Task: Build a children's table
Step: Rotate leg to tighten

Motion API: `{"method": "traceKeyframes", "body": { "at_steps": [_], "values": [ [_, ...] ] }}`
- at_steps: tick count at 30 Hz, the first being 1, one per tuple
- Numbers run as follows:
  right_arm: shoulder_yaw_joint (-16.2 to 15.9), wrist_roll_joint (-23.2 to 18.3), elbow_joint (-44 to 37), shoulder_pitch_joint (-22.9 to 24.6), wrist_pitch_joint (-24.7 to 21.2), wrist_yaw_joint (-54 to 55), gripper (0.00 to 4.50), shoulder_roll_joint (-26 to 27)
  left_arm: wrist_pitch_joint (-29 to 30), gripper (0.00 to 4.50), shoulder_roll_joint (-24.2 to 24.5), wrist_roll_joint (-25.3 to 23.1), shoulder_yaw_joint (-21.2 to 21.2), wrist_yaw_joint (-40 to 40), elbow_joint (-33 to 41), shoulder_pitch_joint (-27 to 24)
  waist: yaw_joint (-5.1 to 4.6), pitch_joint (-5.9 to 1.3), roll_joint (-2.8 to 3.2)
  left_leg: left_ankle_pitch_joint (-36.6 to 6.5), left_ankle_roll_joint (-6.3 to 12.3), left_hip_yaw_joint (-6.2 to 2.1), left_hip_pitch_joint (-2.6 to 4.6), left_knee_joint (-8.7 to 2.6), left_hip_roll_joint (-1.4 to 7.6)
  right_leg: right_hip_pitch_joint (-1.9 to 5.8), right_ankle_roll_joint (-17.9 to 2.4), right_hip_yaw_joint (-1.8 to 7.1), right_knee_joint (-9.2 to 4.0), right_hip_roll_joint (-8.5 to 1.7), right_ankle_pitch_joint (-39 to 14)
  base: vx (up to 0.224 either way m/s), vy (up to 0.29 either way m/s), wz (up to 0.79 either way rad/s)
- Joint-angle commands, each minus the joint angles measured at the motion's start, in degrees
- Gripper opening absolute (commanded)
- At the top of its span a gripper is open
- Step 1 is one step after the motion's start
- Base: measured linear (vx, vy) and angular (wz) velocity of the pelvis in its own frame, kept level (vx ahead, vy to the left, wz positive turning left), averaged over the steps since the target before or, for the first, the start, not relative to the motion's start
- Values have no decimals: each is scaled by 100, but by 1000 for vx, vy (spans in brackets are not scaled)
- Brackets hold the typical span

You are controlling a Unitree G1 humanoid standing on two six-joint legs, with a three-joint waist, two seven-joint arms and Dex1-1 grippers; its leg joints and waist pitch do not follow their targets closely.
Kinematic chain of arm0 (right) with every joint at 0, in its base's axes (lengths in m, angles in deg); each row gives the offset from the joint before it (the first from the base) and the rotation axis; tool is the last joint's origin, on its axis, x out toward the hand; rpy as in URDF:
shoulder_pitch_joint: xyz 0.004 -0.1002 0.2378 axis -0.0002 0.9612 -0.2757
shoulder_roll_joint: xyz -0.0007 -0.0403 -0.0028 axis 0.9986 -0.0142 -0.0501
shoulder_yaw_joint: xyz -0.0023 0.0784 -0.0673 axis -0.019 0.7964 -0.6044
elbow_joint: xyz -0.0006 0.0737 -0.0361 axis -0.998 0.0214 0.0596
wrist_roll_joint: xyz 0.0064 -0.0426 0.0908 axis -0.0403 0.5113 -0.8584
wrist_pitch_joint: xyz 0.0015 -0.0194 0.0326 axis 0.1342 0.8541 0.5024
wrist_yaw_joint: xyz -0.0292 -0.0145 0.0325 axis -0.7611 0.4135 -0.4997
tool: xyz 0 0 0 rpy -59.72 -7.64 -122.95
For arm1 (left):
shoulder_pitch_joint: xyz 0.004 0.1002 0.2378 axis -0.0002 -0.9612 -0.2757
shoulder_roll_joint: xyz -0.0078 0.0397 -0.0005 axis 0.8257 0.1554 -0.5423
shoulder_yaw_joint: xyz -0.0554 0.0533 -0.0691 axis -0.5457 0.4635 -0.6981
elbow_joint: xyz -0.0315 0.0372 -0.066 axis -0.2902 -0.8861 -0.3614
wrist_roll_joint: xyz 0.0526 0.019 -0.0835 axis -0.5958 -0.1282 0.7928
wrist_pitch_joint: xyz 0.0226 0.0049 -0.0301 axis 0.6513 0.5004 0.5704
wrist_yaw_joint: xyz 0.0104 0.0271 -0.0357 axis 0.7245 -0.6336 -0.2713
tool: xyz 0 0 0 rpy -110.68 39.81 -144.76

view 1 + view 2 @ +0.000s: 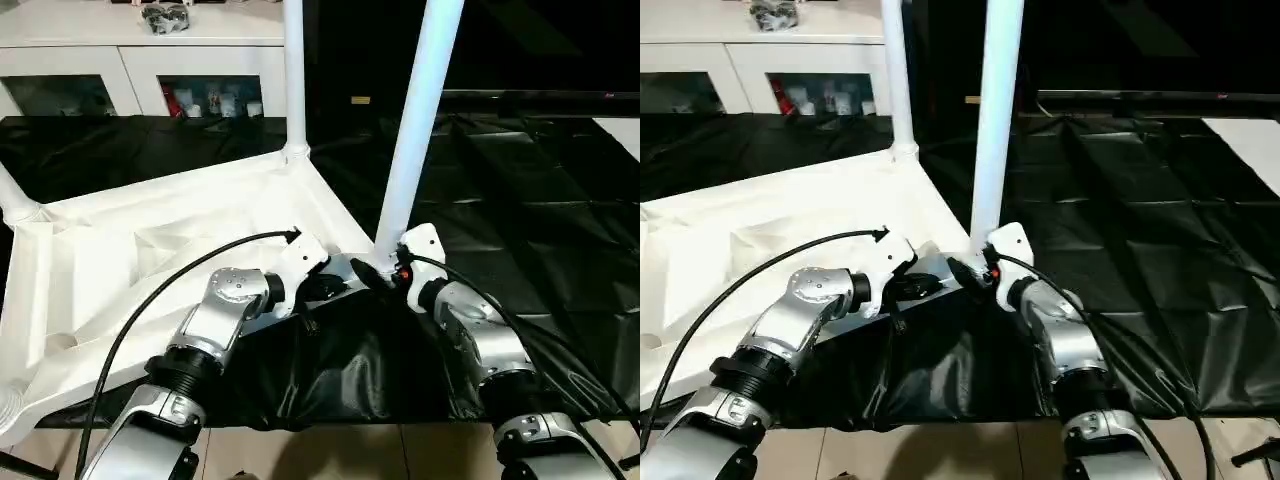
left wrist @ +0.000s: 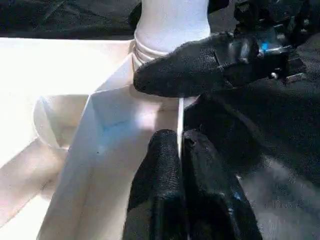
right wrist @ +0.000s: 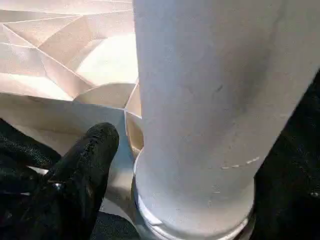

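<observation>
Left gripper (image 2: 182, 165) is pinching the tabletop (image 1: 150, 260) rim at its near corner; right gripper (image 1: 385, 272), about half open, is touching the leg (image 1: 415, 130) there. Three legs are standing; more may remain.

A staged indoor work area, lab-like rather than lived-in: black plastic sheeting (image 1: 540, 230) is spread over a table above the pale tiled floor (image 1: 330, 450) as a work mat. At the far left stands a white cabinet (image 1: 140, 60) with glass doors and small items inside.
</observation>
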Motion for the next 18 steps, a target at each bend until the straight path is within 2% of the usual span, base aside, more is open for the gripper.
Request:
{"method": "traceKeyframes", "body": {
  "at_steps": [1, 2, 4, 5, 8, 12, 16, 17, 18],
  "values": [
    [-440, -30, 5, 96, -65, -356, 392, 189, 113, 65, -62, -49, 67, 173, -38, 230, 3, -282, -34, -1931, 158, -119, 8, -403, 151, 208, -782, 210, -477, -309, -2329, 0, 0, 0],
    [-384, -43, 6, 75, -54, -349, 392, 159, 206, 65, 3, -118, 145, 117, -49, 235, -31, -286, -22, -1766, 142, -148, -60, -424, 148, 263, -773, 201, -443, -311, -2166, 0, 0, 0],
    [-370, -44, 4, 65, -52, -344, 392, 147, 291, 83, 30, -141, 177, 81, -45, 234, -43, -298, -37, -1719, 175, -120, -15, -391, 145, 219, -832, 206, -453, -302, -2066, 0, 0, 0],
    [-356, -47, 20, 47, -40, -346, 392, 127, 395, 83, 70, -159, 228, 2, -28, 223, -42, -295, -19, -1647, 206, -108, -5, -375, 144, 220, -948, 220, -439, -312, -1908, 0, 0, 0],
    [-334, -43, 51, 24, -16, -351, 392, 106, 448, 83, 114, -175, 281, -61, -12, 214, -51, -289, -8, -1649, 227, -102, -2, -380, 148, 231, -1052, 211, -427, -298, -1804, 0, 0, 0],
    [-310, -63, 58, 1, 10, -385, 392, 43, 571, 83, 215, -151, 307, -132, 107, 211, -73, -289, -2, -1731, 195, -106, 3, -386, 153, 236, -1084, 211, -420, -290, -1787, 0, 0, 0],
    [-242, -101, 24, -28, 35, -430, 392, -67, 725, 83, 449, -97, 268, -246, 406, 203, -78, -304, -1, -1570, 226, -107, -15, -375, 152, 259, -1150, 212, -386, -295, -1566, 0, 0, 0],
    [-230, -104, 21, -31, 39, -429, 392, -81, 751, 110, 471, -89, 266, -262, 445, 198, -81, -312, -4, -1504, 241, -100, -3, -363, 154, 257, -1184, 214, -374, -293, -1445, 0, 0, 0],
    [-198, -127, 4, -33, 38, -460, 392, -126, 836, 116, 547, -51, 256, -352, 588, 163, -80, -320, -8, -1421, 269, -88, 3, -350, 152, 252, -1237, 215, -363, -283, -1311, 0, 0, 0]
  ]
}}
